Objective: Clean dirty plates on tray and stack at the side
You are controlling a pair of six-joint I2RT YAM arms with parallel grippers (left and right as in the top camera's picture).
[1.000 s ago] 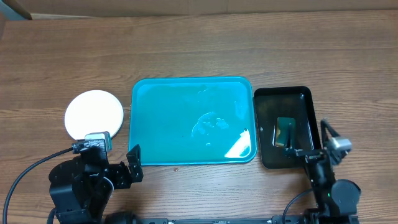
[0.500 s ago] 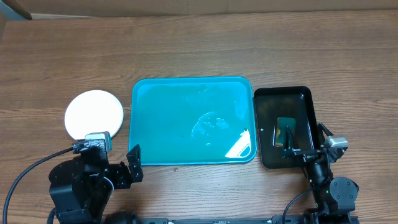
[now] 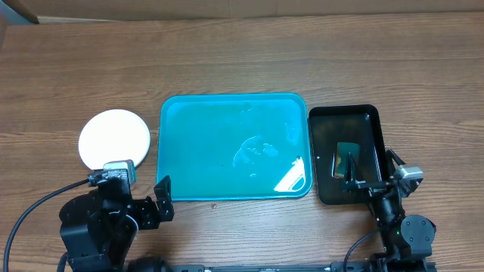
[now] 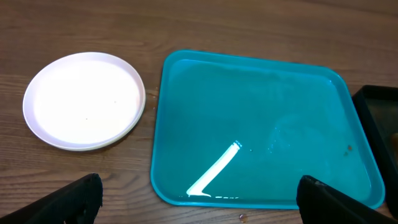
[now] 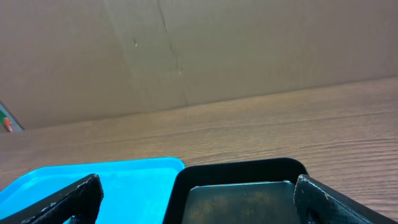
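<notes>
Overhead, the teal tray (image 3: 227,102) lies at the middle of the wooden surface (image 3: 242,53), long side across the frame. Its glossy floor shows pale watery marks near the centre and a bright glare patch at its lower right corner. A white plate (image 3: 115,139) sits on the surface left of the tray, just beside its left rim but not touching it. Its top face looks clean. Whether more plates lie under it cannot be told.

A smaller black tray (image 3: 372,121) stands just right of the teal one, long side running up the frame, with a small greenish rectangular thing (image 3: 346,157) lying in its lower half.

The left arm (image 3: 102,223) rests at the lower left of the frame, below the plate, with a black cable (image 3: 30,211) looping off to the left. Its jaws stand wide and hold nothing. In the left wrist view the two dark fingertips (image 4: 78,199) sit at the bottom corners, with the plate (image 4: 84,99) at upper left and the tray (image 4: 261,93) filling the centre and right.

The right arm (image 3: 401,230) is at the lower right, its jaws also wide and holding nothing, poised at the black tray's lower edge. The right wrist view looks low across the surface. The fingertips (image 5: 68,199) show at the bottom corners, with the black tray (image 5: 236,168) between them. The teal tray's corner (image 5: 93,177) is at lower left, and a cardboard wall (image 5: 186,50) fills the upper half.
</notes>
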